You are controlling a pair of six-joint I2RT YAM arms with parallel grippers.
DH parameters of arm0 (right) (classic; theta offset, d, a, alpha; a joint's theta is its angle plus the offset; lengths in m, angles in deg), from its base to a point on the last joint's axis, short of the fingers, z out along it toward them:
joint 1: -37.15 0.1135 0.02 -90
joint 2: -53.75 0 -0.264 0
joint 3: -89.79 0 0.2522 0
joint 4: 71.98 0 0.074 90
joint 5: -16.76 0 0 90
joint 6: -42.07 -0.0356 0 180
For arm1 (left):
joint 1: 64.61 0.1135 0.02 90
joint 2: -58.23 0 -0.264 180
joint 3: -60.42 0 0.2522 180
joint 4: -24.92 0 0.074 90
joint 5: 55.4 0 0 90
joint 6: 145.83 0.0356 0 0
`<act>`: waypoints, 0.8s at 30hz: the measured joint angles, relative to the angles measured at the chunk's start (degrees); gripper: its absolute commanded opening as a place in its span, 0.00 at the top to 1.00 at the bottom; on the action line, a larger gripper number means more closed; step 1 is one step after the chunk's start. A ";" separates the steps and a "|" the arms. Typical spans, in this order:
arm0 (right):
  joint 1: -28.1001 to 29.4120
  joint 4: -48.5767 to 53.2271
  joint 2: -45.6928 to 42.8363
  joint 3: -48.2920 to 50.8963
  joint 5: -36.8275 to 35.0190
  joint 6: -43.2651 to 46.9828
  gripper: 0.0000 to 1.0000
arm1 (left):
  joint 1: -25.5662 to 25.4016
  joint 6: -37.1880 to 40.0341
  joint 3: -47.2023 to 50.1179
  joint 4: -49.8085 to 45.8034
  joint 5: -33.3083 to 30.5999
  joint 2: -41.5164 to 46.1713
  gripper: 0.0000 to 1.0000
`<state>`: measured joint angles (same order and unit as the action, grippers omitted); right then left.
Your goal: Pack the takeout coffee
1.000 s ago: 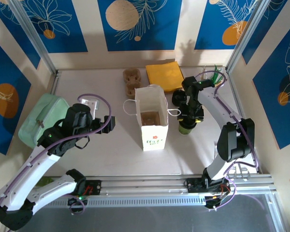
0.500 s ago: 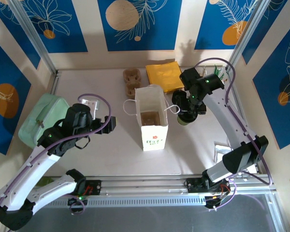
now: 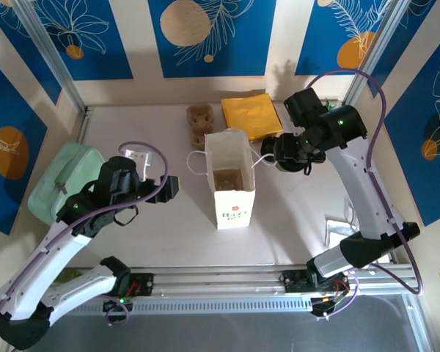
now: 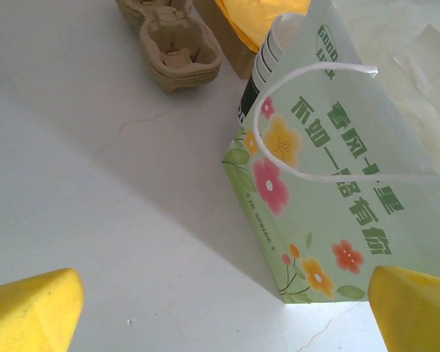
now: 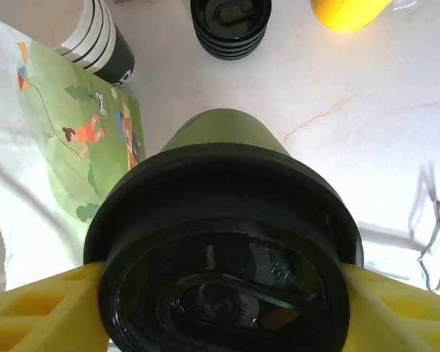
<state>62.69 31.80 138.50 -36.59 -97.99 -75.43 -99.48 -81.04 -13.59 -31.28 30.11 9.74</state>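
**Lidded coffee held just right of the open bag**

Top view: the right hand (image 3: 287,159) hangs just right of the paper bag's (image 3: 231,183) open rim. Bare desk (image 3: 169,235) lies left of the bag.
Left wrist: the left hand (image 4: 220,308) is spread wide and empty.
Right wrist: the right hand pinches the takeout coffee (image 5: 227,271) above the desk.

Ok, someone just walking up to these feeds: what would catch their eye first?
Most striking is the takeout coffee, a green cup with a black lid, clamped in the right tool and apparently lifted off the table, just right of the open paper bag standing mid-table. Next, the left tool hangs open on the bag's left, facing its flowered side.
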 measured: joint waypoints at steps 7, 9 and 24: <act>3.39 2.80 3.19 -11.85 -0.33 -1.16 0.32 | 0.00 -0.22 0.00 0.02 0.07 -0.02 0.02; 5.25 2.80 4.63 -15.87 -0.46 -1.99 0.32 | 0.00 -0.42 0.00 0.04 0.24 -0.02 0.02; 20.83 2.80 12.72 -31.80 -2.14 -5.57 0.31 | 0.00 -1.73 1.31 1.60 1.99 -1.33 0.03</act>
<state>83.52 34.59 151.22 -68.39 -100.13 -81.01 -99.48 -82.77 -12.27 -29.68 32.10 8.41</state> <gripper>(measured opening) 0.684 0.971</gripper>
